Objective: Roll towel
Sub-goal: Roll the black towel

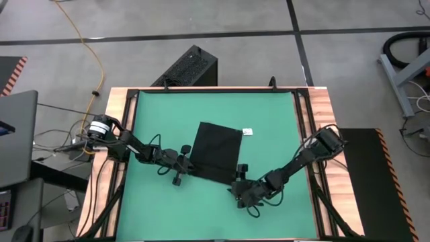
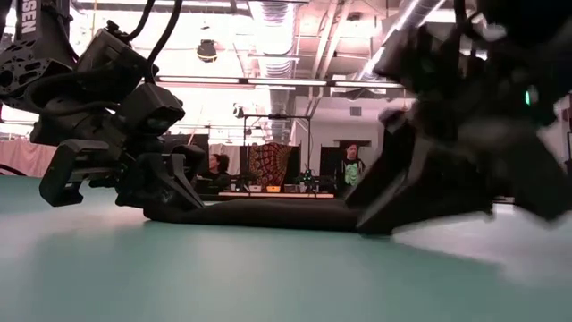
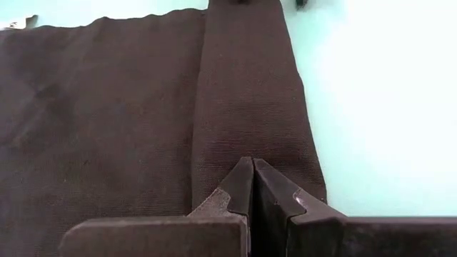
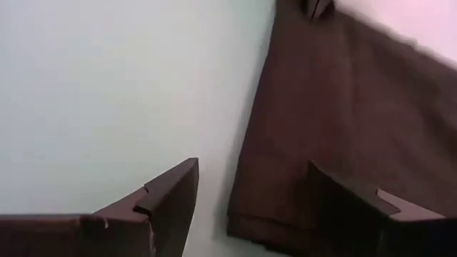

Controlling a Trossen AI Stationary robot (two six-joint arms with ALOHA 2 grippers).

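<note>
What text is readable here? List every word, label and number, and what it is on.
"SEN": partial lettering on the left arm, cut off by the picture's edge.
White tag at the edge of the towel: too small to read.
Nothing else is legible.

Black towel (image 2: 268, 213) lying low across frame centre on green mat (image 2: 223, 277), left gripper (image 2: 165, 192) at centre left touching its end, right gripper (image 2: 420, 192) large at right, blurred, two people (image 2: 350, 170) in background room centre.
</note>
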